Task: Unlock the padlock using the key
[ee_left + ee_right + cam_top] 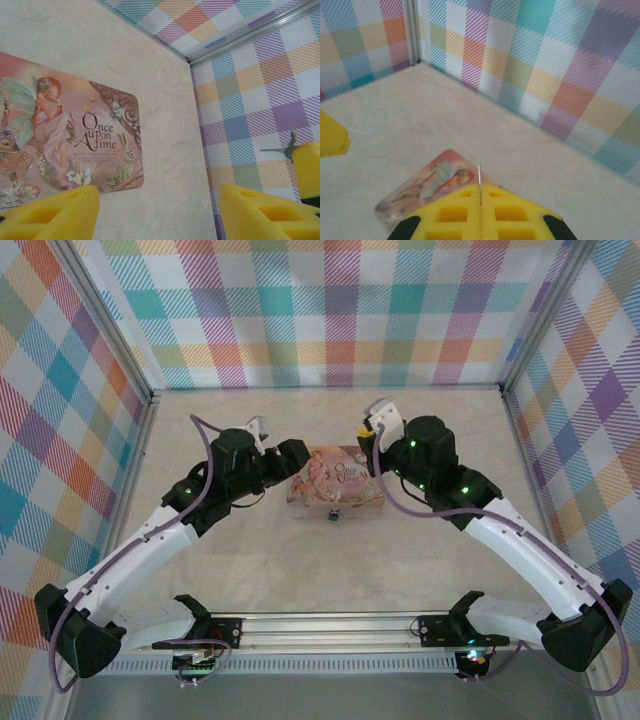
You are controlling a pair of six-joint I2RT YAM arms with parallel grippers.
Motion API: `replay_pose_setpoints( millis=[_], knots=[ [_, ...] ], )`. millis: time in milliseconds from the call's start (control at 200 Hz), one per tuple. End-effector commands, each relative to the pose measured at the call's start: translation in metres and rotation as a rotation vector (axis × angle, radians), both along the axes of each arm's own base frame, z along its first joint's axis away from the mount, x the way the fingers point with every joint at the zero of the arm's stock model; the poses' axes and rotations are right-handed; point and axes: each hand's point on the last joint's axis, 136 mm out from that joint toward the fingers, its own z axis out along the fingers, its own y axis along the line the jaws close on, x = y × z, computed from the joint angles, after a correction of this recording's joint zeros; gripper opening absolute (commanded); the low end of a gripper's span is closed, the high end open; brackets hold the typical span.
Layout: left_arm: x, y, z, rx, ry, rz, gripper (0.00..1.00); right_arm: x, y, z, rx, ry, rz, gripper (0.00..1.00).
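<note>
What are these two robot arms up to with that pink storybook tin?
The right gripper is shut on a thin metal key, held above one corner of the pink tin. The left gripper is open and empty, hovering by the tin's other end. A tiny dark padlock sits at the tin's near edge. The key is not at it yet.

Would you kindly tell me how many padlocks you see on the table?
1. The padlock is at the middle of the near side of the tin. Others may be hidden from view.
</note>
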Motion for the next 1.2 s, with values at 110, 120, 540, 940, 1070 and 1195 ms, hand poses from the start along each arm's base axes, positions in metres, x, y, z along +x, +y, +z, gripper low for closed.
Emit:
replay_pose_setpoints(
  millis=[110, 120, 540, 940, 1070, 1195],
  knots=[
    [0.004, 0.012, 0.037, -0.057, -0.048, 0.039, 0.65, 0.003, 0.002, 0.05, -0.126, -0.445, -0.119, 0.0],
    [0.004, 0.012, 0.039, -0.059, -0.051, 0.04, 0.65, 0.003, 0.003, 0.051, -0.125, -0.452, -0.119, 0.0],
    [0.018, -0.031, 0.137, -0.29, -0.174, -0.111, 0.73, -0.013, 0.023, 0.08, -0.08, -0.605, -0.103, 0.0],
    [0.018, -0.068, 0.148, -0.326, -0.143, -0.204, 0.71, -0.012, 0.028, 0.076, -0.079, -0.588, -0.091, 0.0],
    [0.017, -0.074, 0.146, -0.322, -0.135, -0.215, 0.63, -0.01, 0.031, 0.073, -0.09, -0.58, -0.086, 0.0],
    [0.017, -0.08, 0.142, -0.316, -0.121, -0.226, 0.53, -0.009, 0.032, 0.071, -0.095, -0.576, -0.087, 0.0]
  ],
)
